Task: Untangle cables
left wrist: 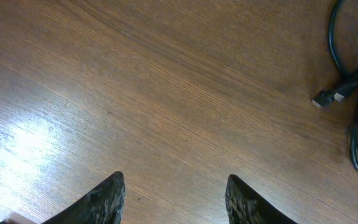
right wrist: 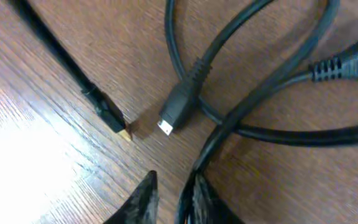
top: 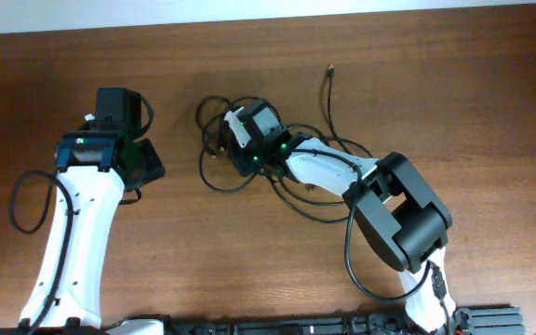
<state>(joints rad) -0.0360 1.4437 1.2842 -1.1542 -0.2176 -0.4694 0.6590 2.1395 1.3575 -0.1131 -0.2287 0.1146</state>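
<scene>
We find the cables (right wrist: 278,135) heaped mid-table, under the right gripper (right wrist: 169,196); the left gripper (left wrist: 174,176) hangs well apart to their left over the table (top: 435,93).

Cables (right wrist: 182,99) partly under the right arm (top: 328,167); right claw (right wrist: 171,186) tips edge-cropped, perhaps gripping one.

Table (left wrist: 166,93) is finished in brown wood grain, smooth with a satin sheen, and a bright glare patch is picked up on it left of the right fingers (right wrist: 143,200). Cables (right wrist: 272,68) just ahead of those fingers are sheathed in smooth black rubbery plastic, slightly glossy. One plug (right wrist: 178,107) is tipped in silvery metal, and the gold-tipped plug (right wrist: 110,115) sits further left. Left fingers (left wrist: 107,199) are coated in something dark, mottled and matt. Arm shell (top: 328,167) behind the right fingers is made of glossy white plastic, and the housing (top: 417,223) is matt black.
</scene>
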